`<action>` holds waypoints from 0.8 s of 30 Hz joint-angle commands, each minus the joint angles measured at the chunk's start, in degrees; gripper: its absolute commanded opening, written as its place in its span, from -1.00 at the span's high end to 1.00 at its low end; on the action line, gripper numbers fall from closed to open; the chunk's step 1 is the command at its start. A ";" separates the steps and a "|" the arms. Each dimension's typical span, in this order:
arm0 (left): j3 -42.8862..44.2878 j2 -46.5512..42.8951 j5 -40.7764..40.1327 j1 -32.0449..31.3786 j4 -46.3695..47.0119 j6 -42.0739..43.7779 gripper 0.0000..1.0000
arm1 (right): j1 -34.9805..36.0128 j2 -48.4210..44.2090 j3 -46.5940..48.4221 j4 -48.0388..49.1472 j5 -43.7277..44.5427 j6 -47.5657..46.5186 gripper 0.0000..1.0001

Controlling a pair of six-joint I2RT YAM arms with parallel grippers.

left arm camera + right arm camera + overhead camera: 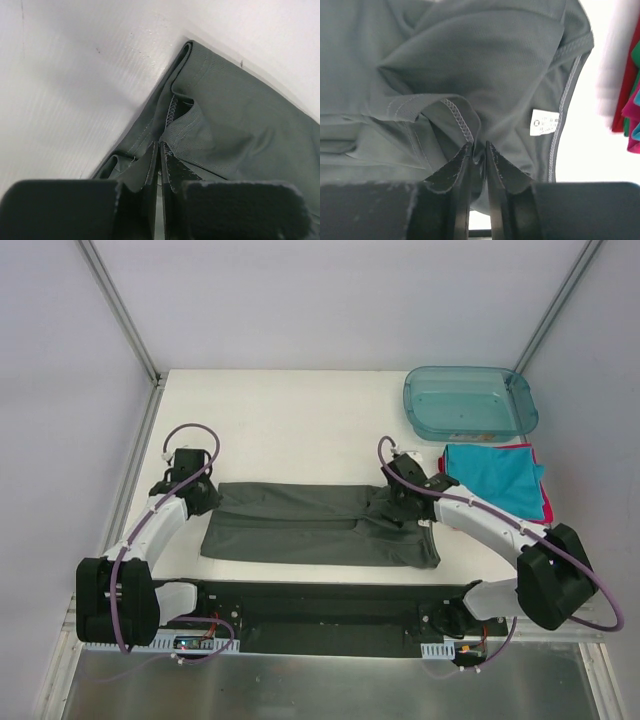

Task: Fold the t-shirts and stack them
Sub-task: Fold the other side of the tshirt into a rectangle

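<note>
A dark charcoal-grey t-shirt (320, 525) lies on the white table, folded into a long band. My left gripper (205, 496) is at its left end, shut on the hemmed edge (159, 145). At the band's right end is my right gripper (396, 502); its jaws (479, 146) stand slightly apart with a fold of grey cloth between them. The white neck label (543, 122) shows just right of those fingers. A folded teal t-shirt (495, 475) lies on a red-pink one (545, 504) to the right.
A translucent teal plastic tub (470, 402) stands at the back right, just beyond the folded stack. Metal frame posts (120, 310) rise at the table's back corners. The arm bases sit on a black rail (320, 605) along the near edge.
</note>
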 commanded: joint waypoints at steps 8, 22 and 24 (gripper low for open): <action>-1.11 -4.61 -11.62 0.46 -4.11 -3.88 -0.98 | 3.32 -11.21 -6.91 2.10 -10.25 -2.78 -0.71; -1.36 -5.42 15.87 0.29 2.64 -4.24 -0.98 | 2.97 0.10 0.91 4.66 -19.32 -15.55 -0.67; -2.42 -3.40 16.68 0.29 4.05 -3.98 -0.98 | 2.97 2.47 0.83 4.66 -19.85 -14.76 -0.66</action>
